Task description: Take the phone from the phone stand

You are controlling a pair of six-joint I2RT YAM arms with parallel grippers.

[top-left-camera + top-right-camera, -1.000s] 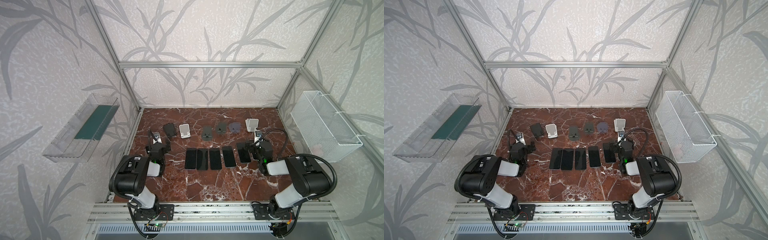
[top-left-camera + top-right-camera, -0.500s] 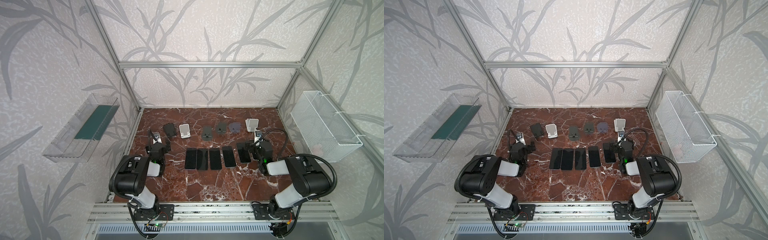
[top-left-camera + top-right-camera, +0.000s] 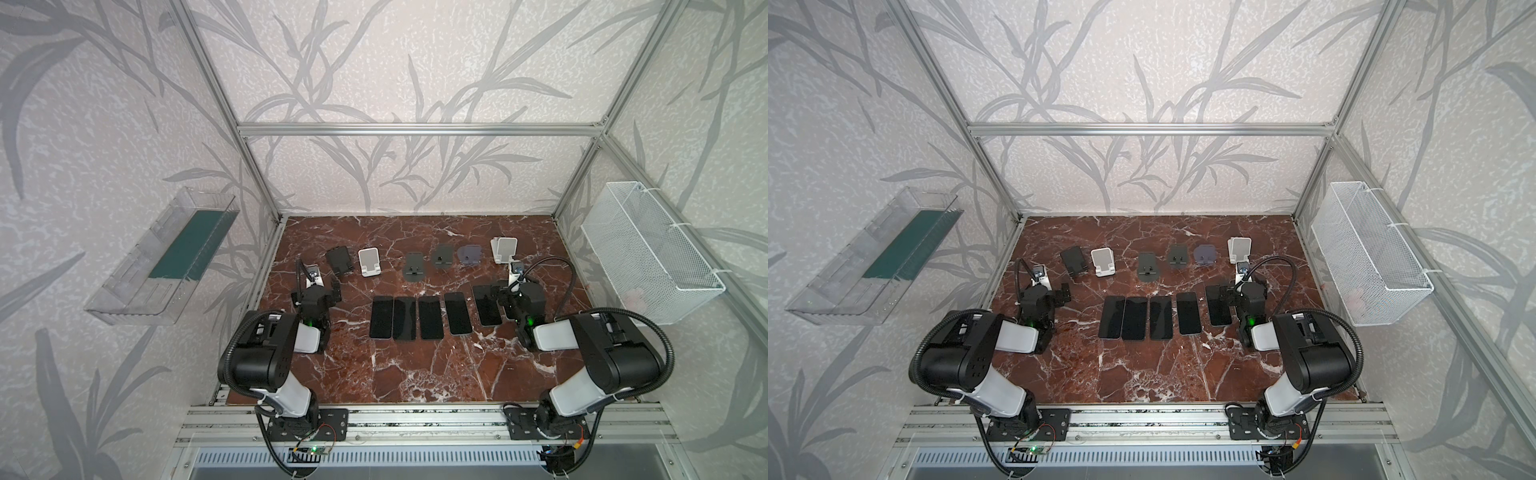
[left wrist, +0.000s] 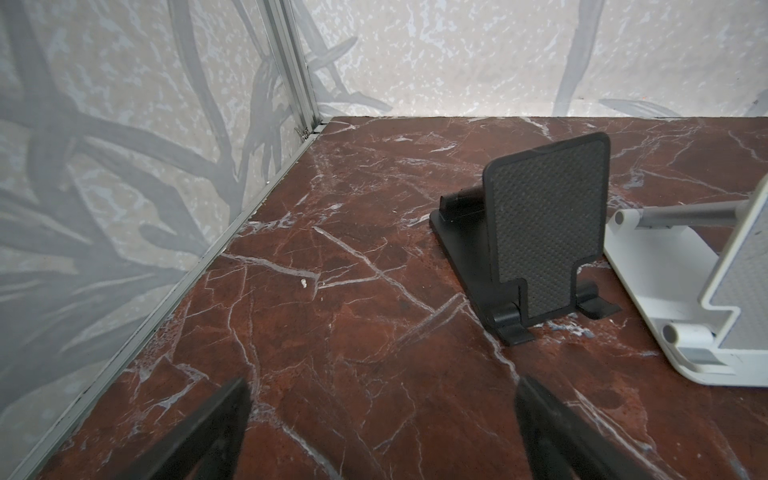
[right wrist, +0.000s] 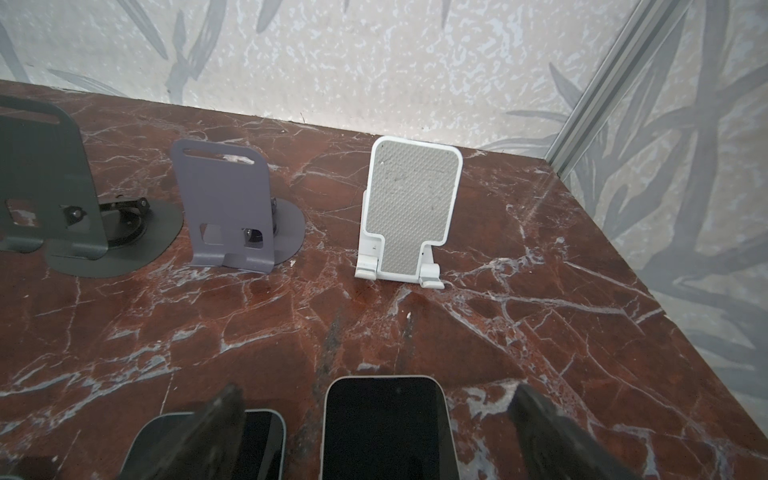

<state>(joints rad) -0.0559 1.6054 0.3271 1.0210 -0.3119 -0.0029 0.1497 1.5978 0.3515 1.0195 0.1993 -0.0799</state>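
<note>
left gripper [image 4: 382,388]: spread wide, holding nothing; sits low over the worktop [image 3: 415,374] near its left edge
black stand [image 4: 544,224]: upright and empty, toward the rear left corner, just ahead of that gripper; second white stand [image 4: 739,266] right beside it
right gripper [image 5: 378,392]: fingers wide apart, straddling the phone [image 5: 384,428] with a gap on both sides, so no grip
phone: lying flat, screen up, on the worktop near the right edge; it's in front of the white phone stand [image 5: 409,208] and clearly apart from it
white phone stand: upright, empty, closest to the rear right corner
neighbour phone [image 5: 208,444]: flat, just beside the first; one finger partly covers it in the right wrist view
row of four phones [image 3: 430,318]: flat, side by side, mid worktop
lilac stand [image 5: 224,203]; dark grey stand [image 5: 41,178]: along the rear, next to the white phone stand
</note>
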